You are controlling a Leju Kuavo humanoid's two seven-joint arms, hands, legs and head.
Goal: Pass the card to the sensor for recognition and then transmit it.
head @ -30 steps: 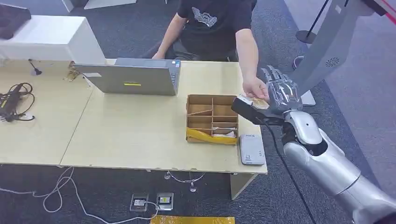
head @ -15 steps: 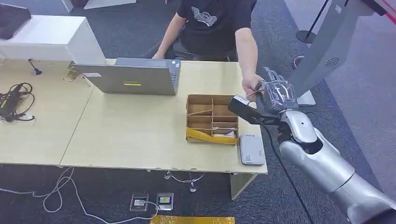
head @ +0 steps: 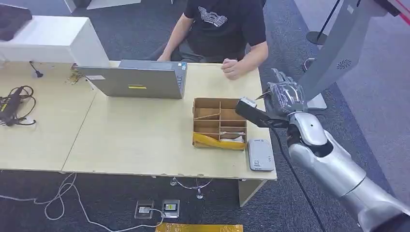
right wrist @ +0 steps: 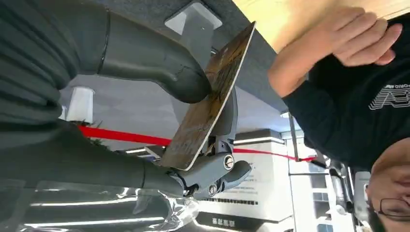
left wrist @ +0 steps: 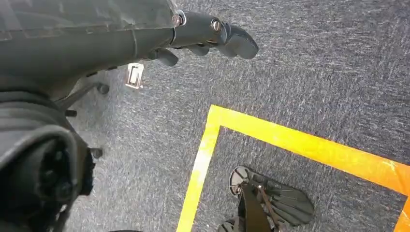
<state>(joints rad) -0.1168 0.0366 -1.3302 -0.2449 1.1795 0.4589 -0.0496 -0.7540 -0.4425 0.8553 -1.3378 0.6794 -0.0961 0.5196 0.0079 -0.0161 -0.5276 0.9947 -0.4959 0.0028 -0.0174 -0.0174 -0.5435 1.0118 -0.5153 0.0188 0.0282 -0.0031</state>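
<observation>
My right hand [head: 283, 99] is raised off the table's right edge and pinches a brown patterned card [right wrist: 208, 99] between its thumb [right wrist: 159, 67] and fingers. In the head view the card [head: 265, 96] shows only as a thin sliver at the hand. The grey card sensor [head: 260, 154] lies flat near the table's front right corner, below and nearer than the hand. My left hand [left wrist: 208, 34] hangs over the carpet floor with its fingers extended, holding nothing.
A cardboard divider box [head: 219, 123] sits left of the sensor. A grey laptop [head: 138, 79] stands at the table's back, with a person [head: 220, 26] seated behind it, fist [head: 232, 67] resting on the table. Cables [head: 14, 104] lie far left.
The person's hand has let go of the card and drawn back to the table's far edge. My right hand now holds the card alone and has shifted slightly left.
</observation>
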